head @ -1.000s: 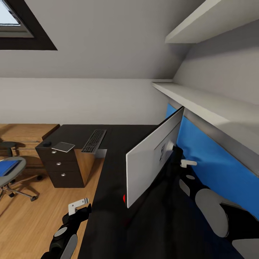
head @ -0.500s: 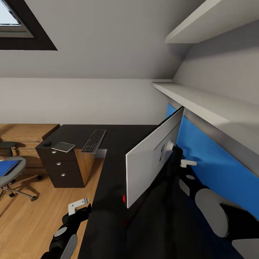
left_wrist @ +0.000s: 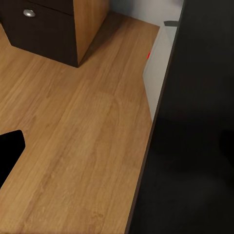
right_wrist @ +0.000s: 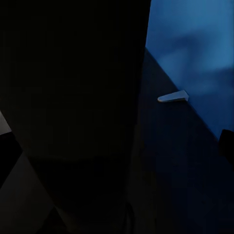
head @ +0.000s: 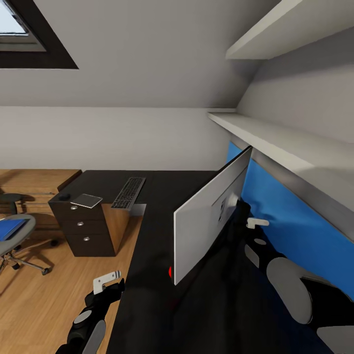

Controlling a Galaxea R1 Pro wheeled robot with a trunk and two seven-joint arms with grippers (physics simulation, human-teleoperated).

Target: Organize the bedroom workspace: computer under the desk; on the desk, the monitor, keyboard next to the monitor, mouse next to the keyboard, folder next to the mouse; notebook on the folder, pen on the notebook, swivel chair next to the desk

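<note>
The monitor (head: pixel 206 221) stands turned on the black desk (head: pixel 157 231), its grey back toward me. My right gripper (head: pixel 248 220) is behind it, wide open, with one white finger (right_wrist: pixel 173 96) showing. Further back lie the keyboard (head: pixel 129 191), the thin notebook (head: pixel 86 200) and the small mouse (head: pixel 64 196). At the left edge the blue folder (head: pixel 10 228) lies on the swivel chair (head: pixel 22 246). The computer (left_wrist: pixel 158 63) stands under the desk edge. My left gripper (head: pixel 109 281) hangs open and empty over the floor. The pen is out of view.
A dark drawer unit (head: pixel 83 231) carries the desk's far left end. A low wood counter (head: pixel 34 179) runs behind the chair. A blue wall panel (head: pixel 295 221) and white shelves (head: pixel 275 132) close the right side. Wood floor (left_wrist: pixel 73 136) lies open left of the desk.
The monitor has shifted slightly to the right. Both arms and everything else look the same.
</note>
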